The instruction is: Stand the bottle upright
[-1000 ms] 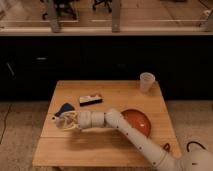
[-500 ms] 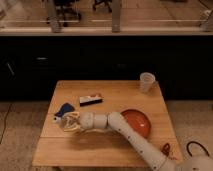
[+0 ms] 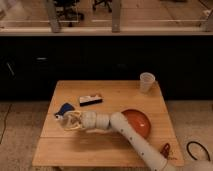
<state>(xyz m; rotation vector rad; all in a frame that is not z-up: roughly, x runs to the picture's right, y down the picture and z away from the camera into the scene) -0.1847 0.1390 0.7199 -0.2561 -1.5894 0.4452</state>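
Observation:
My gripper [image 3: 70, 122] is at the left side of the wooden table [image 3: 115, 150], well above its surface, with the pale arm [image 3: 131, 141] reaching in from the bottom right. A small clear shape with a pale whitish end, which looks like the bottle [image 3: 60, 118], lies right at the gripper's left side, partly hidden by it. I cannot tell whether the bottle is lying down or tilted, nor whether the gripper touches it.
A blue packet [image 3: 65, 108] lies just behind the gripper. A dark flat box with a white stripe [image 3: 90, 100] sits mid-table. A red-orange bowl [image 3: 137, 123] sits beside the arm at the right. A translucent white cup [image 3: 146, 82] stands at the back right corner.

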